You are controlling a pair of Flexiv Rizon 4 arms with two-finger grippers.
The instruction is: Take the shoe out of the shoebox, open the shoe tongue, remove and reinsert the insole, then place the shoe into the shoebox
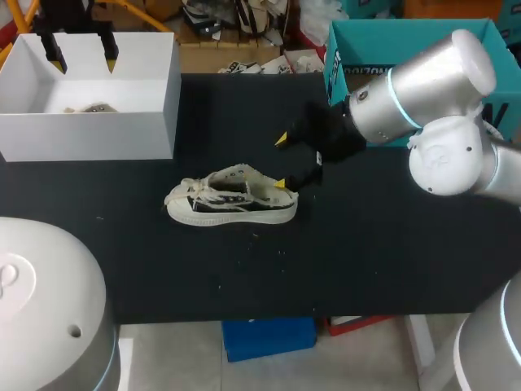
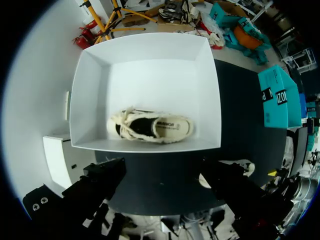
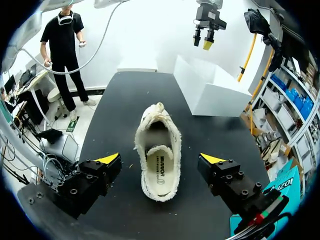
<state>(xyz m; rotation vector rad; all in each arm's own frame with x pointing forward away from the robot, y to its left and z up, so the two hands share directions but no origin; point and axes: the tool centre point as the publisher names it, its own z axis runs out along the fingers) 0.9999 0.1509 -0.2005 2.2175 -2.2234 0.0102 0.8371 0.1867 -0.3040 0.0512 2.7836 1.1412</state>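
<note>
Right hand (image 1: 282, 161), spread astride the heel of the canvas sneaker (image 1: 232, 198), could skid it across the desk (image 1: 366, 244) if one finger lands first; left hand (image 1: 81, 50) hangs spread over the shoebox (image 1: 167, 90)

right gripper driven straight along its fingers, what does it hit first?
The shoe: its heel end lies right ahead, between the open fingers of the right gripper. Height above it is hard to judge.
</note>
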